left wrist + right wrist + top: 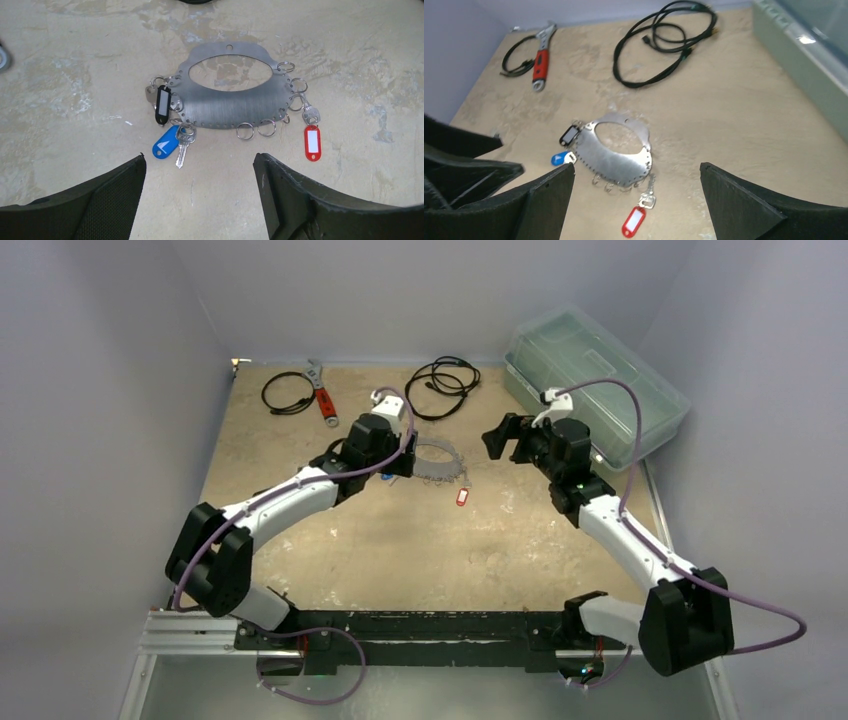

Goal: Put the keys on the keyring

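Observation:
The keyring is a flat grey metal plate with an oval hole and small split rings along its edge, lying on the table; it also shows in the top view and the right wrist view. A black-tagged key hangs at its left edge. A blue tag with a silver key hangs at its lower left. A red tag with a key hangs at its right edge. My left gripper is open, just short of the plate. My right gripper is open and empty, above and to the right of the plate.
A red-handled wrench and a black coiled cable lie at the back left. A second black cable lies behind the plate. A clear plastic lidded box stands at the back right. Grey walls enclose the table.

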Motion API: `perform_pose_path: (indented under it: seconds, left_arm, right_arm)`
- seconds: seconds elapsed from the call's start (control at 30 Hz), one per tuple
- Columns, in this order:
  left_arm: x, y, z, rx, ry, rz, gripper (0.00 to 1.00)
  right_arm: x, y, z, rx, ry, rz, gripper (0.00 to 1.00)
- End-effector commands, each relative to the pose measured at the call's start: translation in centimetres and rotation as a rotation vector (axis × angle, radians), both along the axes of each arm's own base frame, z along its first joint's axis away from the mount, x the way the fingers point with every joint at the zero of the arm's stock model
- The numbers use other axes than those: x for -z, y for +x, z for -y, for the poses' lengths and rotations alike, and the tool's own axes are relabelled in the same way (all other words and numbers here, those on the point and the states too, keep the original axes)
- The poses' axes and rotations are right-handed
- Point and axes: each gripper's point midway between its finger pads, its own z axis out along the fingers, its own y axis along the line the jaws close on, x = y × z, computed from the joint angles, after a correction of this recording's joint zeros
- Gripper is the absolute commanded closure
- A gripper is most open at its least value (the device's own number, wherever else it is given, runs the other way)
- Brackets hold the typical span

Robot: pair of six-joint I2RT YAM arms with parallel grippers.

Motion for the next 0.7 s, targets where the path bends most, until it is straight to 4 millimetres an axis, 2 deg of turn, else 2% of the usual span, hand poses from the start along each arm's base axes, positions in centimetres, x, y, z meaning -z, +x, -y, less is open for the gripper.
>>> perform_pose_path:
  seconds: [0.0, 0.2, 0.27, 0.33, 0.47, 0.57, 0.67]
  left_arm:
    - [1.0, 0.6, 1.6, 0.007, 0.026, 0.029, 0.24]
    - [4.0, 0.6, 4.7, -0.098, 0.012, -0.109, 0.3]
    - [4.7, 0.9, 5.4, -0.142, 0.024, -0.157, 0.4]
    - [5.3, 1.0, 6.1, -0.166, 0.041, -0.18, 0.46]
    - [6.1, 1.6, 7.0, -0.193, 0.082, -0.16, 0.46]
    - [7.4, 1.9, 6.9, -0.236, 0.126, -0.201, 0.48]
    - [8.0, 2.1, 7.4, -0.234, 0.142, -0.207, 0.54]
  right_arm:
    - [0.0, 0.1, -1.9, -0.076, -0.025, -0.046, 0.01]
    - [1.4, 0.4, -1.2, -0.037, -0.068, -0.126, 0.01]
    - [1.8, 0.2, -1.0, -0.036, -0.086, -0.157, 0.01]
    - [2.1, -0.1, -0.9, -0.038, -0.097, -0.169, 0.01]
    - [2.2, -0.5, -0.8, -0.045, -0.105, -0.177, 0.01]
    - [2.0, -0.7, -1.1, -0.062, -0.095, -0.172, 0.01]
    - [1.8, -0.8, -1.4, -0.078, -0.089, -0.168, 0.01]
